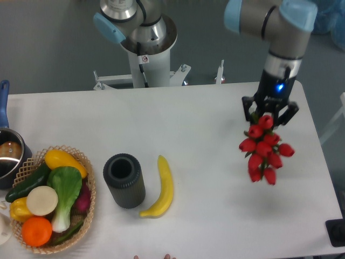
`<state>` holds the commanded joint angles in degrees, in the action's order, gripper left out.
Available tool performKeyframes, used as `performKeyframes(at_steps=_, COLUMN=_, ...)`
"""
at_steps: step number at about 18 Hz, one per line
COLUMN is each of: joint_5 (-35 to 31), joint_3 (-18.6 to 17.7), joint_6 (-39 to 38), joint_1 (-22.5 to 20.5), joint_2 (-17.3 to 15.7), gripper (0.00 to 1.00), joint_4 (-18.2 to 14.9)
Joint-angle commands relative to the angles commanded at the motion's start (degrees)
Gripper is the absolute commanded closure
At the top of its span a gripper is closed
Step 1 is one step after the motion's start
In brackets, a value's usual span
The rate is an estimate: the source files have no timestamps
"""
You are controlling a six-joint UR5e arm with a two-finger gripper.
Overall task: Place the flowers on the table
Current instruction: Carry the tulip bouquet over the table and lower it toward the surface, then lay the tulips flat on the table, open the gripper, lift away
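Observation:
A bunch of red tulips, the flowers (263, 149), hangs over the right part of the white table (205, 135). My gripper (269, 114) sits directly above the bunch and is shut on it, with its black fingers on either side of the topmost blooms. The stems are hidden under the blooms and the gripper. I cannot tell whether the bunch touches the tabletop.
A black cylinder (124, 181) stands left of centre with a banana (162, 187) beside it. A wicker basket (54, 197) of vegetables and fruit sits at the front left. A pot (8, 154) is at the left edge. The arm's base (145, 48) stands behind the table.

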<state>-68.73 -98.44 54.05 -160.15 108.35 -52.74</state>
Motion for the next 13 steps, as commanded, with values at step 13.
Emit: performKeyframes(at_steps=13, joint_5=0.09, joint_3=2.02, joint_6=-0.18, joint_1=3.44, joint_2=8.89, gripper=0.55, joint_4=2.64)
